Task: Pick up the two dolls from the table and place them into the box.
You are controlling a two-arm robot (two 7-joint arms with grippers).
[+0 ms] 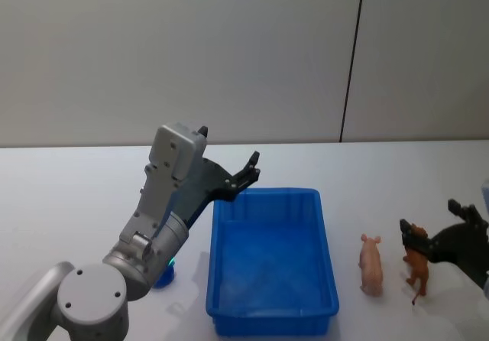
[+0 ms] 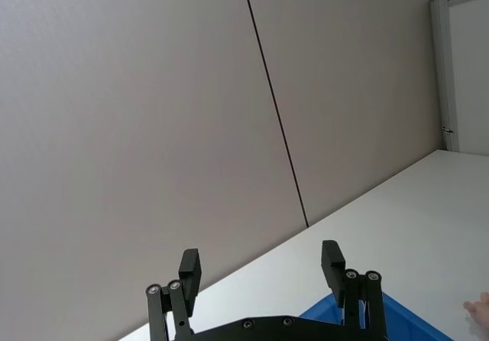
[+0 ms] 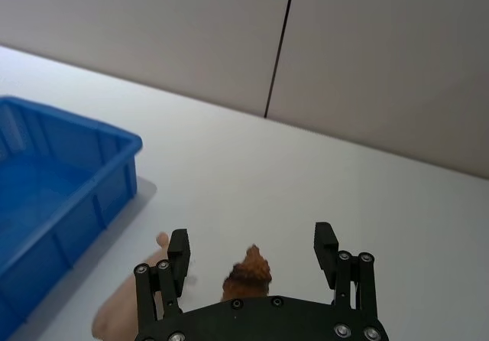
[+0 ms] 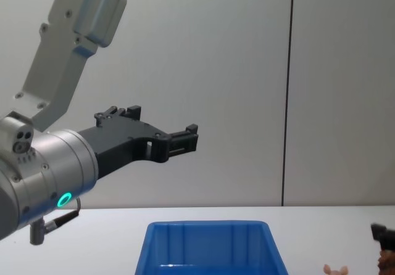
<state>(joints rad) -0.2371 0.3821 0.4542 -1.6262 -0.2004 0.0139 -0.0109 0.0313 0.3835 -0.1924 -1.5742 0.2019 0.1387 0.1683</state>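
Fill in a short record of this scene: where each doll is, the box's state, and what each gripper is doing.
Box: blue, holds nothing, on the table
Pink doll: on the table, right of the box
Brown doll: on the table, right of the pink doll
Right gripper: open, fingers either side of the brown doll
Left gripper: open, raised near the box's far left corner
Dolls boxed: none

The blue box sits on the white table, near the middle. It is a big open bin with ribbed walls. Just to its right is the pale pink doll — its head points to the far side. Right of it stands the brown doll — shaggy, on its legs. Both dolls are on the table, outside the box.
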